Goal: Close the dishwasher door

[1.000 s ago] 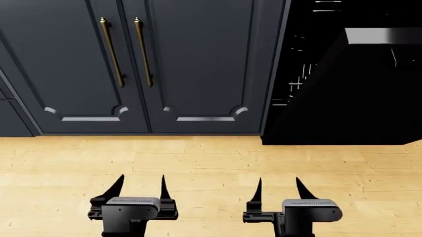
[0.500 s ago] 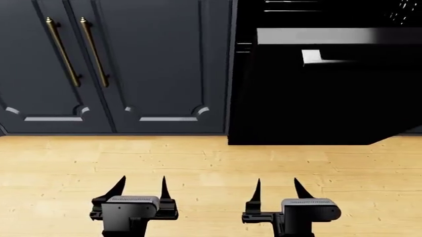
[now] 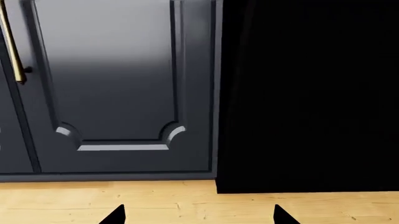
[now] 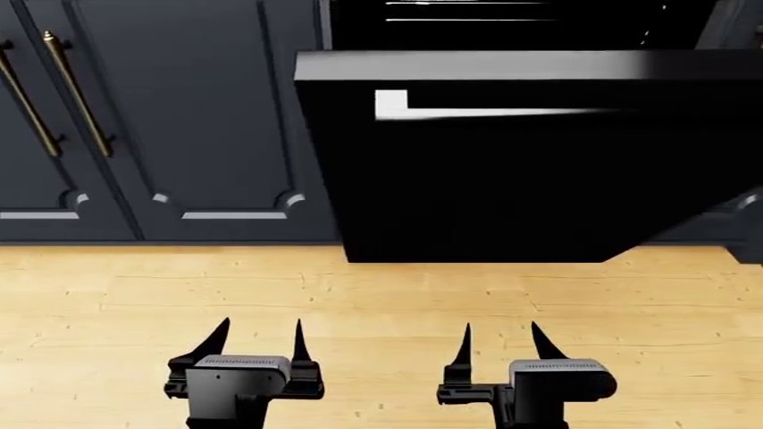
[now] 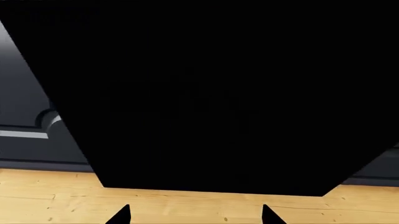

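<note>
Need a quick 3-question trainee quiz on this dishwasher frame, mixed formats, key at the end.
1. True or false: the dishwasher door is fully shut.
2. Multiple choice: the left gripper and right gripper are A) both open and holding nothing, B) both clamped on the door handle, C) one open, one shut.
3. Fill in: the cabinet doors stand to the robot's ____ of the dishwasher.

Key: 1 false, it tilts outward with racks showing above its top edge; 2 A; 3 left.

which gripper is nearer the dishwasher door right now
Right. The right gripper sits directly below the open dishwasher door, facing its black panel. The left gripper sits off to the door's left side, lined up with its edge and the cabinet door.
</note>
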Controlling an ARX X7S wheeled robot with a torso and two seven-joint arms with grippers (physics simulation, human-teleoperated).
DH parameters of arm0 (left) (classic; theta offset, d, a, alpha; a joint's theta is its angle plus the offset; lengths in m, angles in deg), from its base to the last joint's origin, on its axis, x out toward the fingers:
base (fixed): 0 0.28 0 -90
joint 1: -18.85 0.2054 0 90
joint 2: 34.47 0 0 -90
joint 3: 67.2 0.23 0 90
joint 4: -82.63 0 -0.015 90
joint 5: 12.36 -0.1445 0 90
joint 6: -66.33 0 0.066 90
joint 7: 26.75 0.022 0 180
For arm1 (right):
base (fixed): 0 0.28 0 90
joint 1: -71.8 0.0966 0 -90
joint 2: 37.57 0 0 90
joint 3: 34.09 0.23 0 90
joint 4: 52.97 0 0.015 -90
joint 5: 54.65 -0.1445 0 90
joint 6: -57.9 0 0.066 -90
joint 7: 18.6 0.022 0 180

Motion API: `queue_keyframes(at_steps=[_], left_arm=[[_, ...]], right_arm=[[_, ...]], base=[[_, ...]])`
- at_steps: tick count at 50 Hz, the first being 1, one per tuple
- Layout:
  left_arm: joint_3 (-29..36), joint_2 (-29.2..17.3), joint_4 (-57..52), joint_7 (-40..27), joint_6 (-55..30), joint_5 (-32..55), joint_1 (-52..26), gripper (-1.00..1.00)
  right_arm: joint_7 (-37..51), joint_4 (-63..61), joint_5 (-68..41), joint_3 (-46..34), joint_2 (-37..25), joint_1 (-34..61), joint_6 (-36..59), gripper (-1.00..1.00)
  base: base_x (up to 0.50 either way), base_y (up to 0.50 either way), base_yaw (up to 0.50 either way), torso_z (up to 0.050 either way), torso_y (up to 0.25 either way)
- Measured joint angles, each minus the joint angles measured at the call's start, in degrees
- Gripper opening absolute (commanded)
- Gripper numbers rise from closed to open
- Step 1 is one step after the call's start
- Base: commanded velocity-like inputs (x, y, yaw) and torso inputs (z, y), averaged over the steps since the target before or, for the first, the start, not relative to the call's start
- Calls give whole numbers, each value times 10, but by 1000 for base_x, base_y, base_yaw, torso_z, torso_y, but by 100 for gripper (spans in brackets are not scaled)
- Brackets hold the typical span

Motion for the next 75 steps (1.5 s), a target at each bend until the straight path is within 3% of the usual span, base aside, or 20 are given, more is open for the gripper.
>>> queue_keyframes(at_steps=[34,52,75], left_arm=[[7,-6,0,-8,4,4,-1,100],[12,-9,0,-13,3,5,-2,100],[16,-13,1,-16,6,9,-3,100]], right_arm=[[9,0,-1,-7,-5,2,-4,100],[11,-4,7,-16,-11,-1,-13,100],[15,-5,8,-23,-14,0,-14,100]], base=[[0,-500,0,0,0],[0,0,0,0,0],[500,0,0,0,0]])
